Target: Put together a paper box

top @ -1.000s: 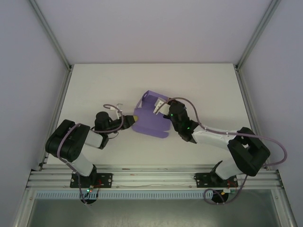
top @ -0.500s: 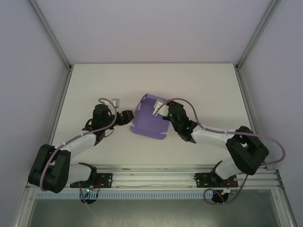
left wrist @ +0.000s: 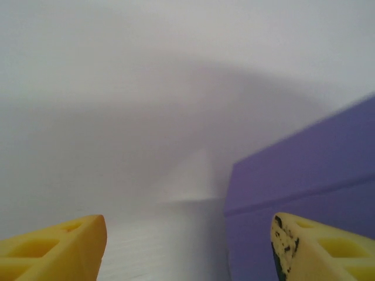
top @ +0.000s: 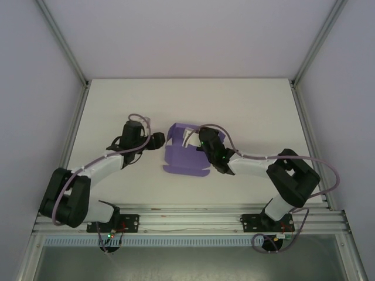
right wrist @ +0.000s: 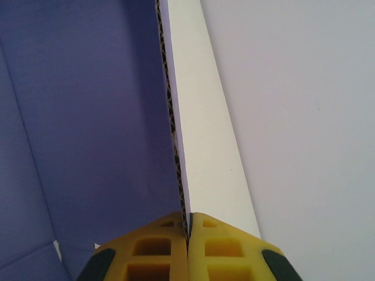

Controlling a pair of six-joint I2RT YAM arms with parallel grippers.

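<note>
Since a second ago, your left arm has unfolded and reached forward. The left gripper (top: 157, 141), which was closed against the box then, now stands spread just beside its left side. The right gripper (top: 197, 141) has drifted a little to the left, and the box has turned slightly squarer to the table with it.

You have the purple thin-card paper box (top: 184, 157) lying on the white tabletop (top: 117, 105), about mid-table, between the two grippers. It is partly folded, with walls raised at its far end and a flat panel with a small tab toward you.

From the left wrist you see the yellow fingertips (left wrist: 55, 252) wide apart, with a purple wall ahead on the right. You cannot tell whether that fingertip touches it.

From the right wrist you see the yellow fingers (right wrist: 161, 252) pressed together on the edge of an upright wall. The wall is purple on one face and white on the other.
</note>
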